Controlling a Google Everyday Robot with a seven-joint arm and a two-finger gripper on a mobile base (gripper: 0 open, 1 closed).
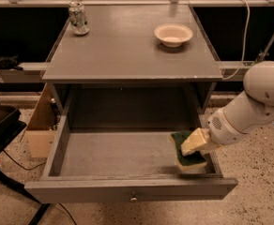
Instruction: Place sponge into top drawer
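Note:
The top drawer [132, 189] is pulled fully open under the grey table, its round metal knob [134, 198] at the front. The sponge [191, 162], yellow foam with a dark green face up, is over the drawer at its front right corner, held well above the drawer floor. My gripper [194, 142] reaches in over the right side wall and is shut on the sponge, its cream fingers lying across the green face. The white arm [259, 102] extends to the right.
A cream bowl [173, 33] and a drink can [79, 18] stand on the grey table top [127, 50]. A cardboard box [37, 128] sits left of the drawer, with a black object [1, 125] further left. Speckled floor lies to the right.

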